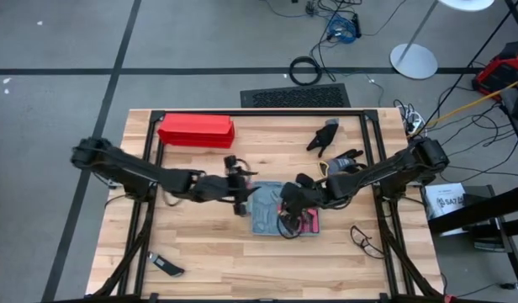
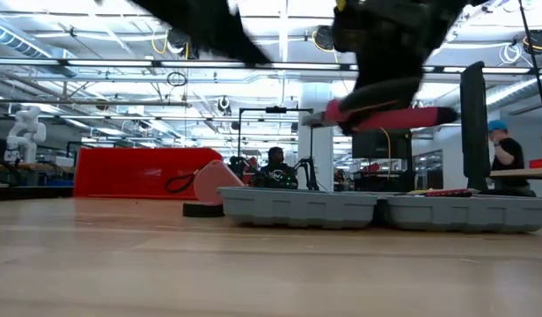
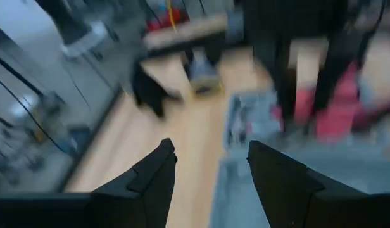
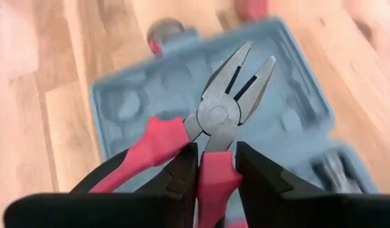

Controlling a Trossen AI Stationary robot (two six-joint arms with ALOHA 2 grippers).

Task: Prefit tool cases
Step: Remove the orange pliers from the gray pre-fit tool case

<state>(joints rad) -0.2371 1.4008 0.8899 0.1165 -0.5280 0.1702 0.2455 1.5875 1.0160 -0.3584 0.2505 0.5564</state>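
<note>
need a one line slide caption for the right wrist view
Right gripper holds red-handled pliers by one handle above the open blue-grey tool case.

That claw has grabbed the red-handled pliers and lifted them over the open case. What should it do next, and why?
Probably lower them into a matching recess. The right gripper is shut on one handle of the pliers, held above the open tool case and clear of its tray. The left gripper is in motion, open beside the case.
</note>
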